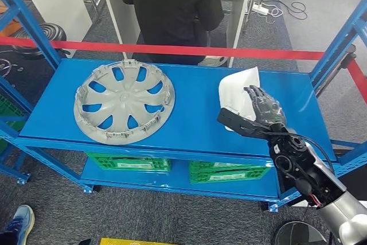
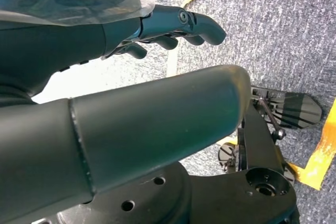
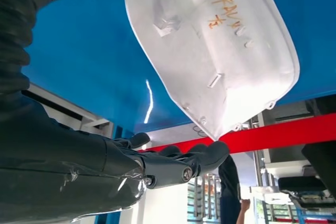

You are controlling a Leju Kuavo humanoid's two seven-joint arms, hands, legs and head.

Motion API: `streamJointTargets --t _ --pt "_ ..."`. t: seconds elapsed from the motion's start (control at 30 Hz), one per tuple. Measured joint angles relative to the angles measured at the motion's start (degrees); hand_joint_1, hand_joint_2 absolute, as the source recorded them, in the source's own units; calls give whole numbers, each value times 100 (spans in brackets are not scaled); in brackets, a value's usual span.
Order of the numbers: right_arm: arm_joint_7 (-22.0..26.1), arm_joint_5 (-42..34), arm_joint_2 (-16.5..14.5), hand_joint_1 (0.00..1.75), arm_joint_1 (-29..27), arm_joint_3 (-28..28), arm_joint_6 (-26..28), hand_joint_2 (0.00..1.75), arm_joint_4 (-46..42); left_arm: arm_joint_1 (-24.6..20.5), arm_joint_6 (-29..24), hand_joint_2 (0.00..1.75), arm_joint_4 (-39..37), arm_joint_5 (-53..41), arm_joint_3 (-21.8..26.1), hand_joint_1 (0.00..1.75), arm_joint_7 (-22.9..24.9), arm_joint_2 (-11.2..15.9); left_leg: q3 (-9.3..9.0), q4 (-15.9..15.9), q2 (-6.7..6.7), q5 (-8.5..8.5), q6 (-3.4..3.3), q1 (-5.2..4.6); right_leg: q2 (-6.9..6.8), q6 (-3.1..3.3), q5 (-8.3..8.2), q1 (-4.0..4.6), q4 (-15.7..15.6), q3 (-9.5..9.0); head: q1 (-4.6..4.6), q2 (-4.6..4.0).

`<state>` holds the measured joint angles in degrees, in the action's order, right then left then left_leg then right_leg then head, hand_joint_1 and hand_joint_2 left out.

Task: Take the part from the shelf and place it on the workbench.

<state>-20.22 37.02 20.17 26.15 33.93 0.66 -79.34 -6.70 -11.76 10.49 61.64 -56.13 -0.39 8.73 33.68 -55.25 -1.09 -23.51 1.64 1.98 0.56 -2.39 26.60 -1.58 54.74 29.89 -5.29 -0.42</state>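
Right hand (image 1: pixel 260 107) out over the blue metal shelf (image 1: pixel 195 107), dark fingers spread and holding nothing, hovering just above the white moulded plastic part (image 1: pixel 240 93) (orange scribble on its surface in the right wrist view). Part lying flat on the shelf deck, not yet grasped. Left hand (image 2: pixel 174 27) hanging low over grey carpet, fingers loosely extended, empty. Farther left, round silver plastic hubcap (image 1: pixel 124 101). Beyond, red barrier tape (image 1: pixel 173 50). Pickup, carry and placing all left to do, seemingly.

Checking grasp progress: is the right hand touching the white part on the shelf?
Cannot tell. Head view shows the right hand overlapping the white part; neither contact nor gap is plain.
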Motion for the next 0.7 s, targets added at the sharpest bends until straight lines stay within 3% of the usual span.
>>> streamJointTargets --t 0.37,0.7 --pt "76 -197 -74 0 58 314 -169 175 2 13 -17 0 0 68 0 0 -2 -1 -1 0 -1 0 0 0 -1 0 0 0 1 -1 0 0" --pt "-485 -181 -231 0 62 587 -92 175 -213 16 -83 0 0 138 0 0 80 2 -1 0 -1 0 0 0 -1 0 0 0 1 -1 0 0"
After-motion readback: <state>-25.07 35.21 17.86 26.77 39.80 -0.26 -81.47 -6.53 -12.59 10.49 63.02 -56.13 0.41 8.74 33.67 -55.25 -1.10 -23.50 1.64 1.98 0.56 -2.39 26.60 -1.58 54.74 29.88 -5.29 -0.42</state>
